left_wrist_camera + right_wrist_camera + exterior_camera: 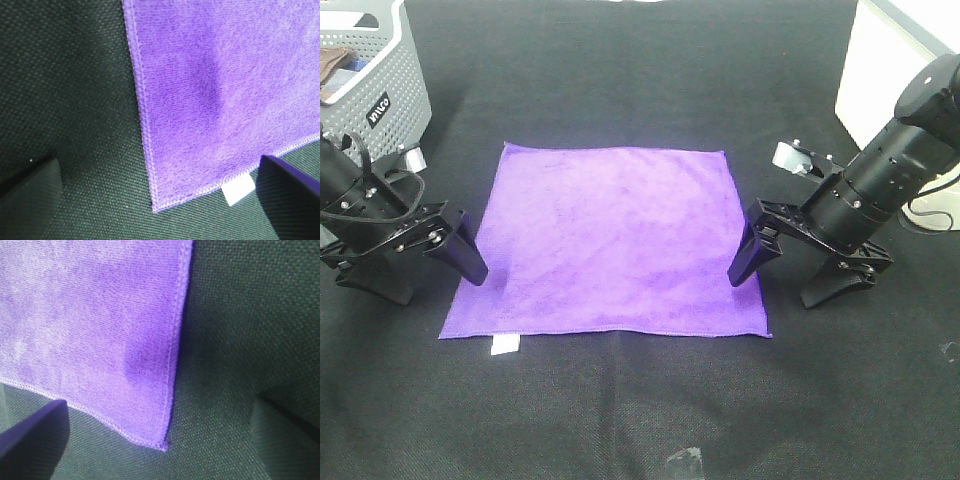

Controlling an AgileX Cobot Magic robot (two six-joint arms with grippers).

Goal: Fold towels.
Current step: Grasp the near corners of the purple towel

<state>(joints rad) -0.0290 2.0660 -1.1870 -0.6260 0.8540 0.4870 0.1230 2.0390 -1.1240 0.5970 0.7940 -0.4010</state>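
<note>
Standing at the far left of the black worktop point(620, 420), the grey basket point(380, 90) holds something brownish that I cannot make out. The purple towel point(610, 240) lies flat in the middle, its white tag point(504, 345) at the near left corner. My left claw point(438, 287) and right claw point(775, 290) are both spread, each with one near corner between its fingers. Bare worktop shows along all four edges.

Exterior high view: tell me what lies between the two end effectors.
In the exterior high view the purple towel, spread flat, spans the stretch between the left end effector and the right end effector; nothing else lies there.
</note>
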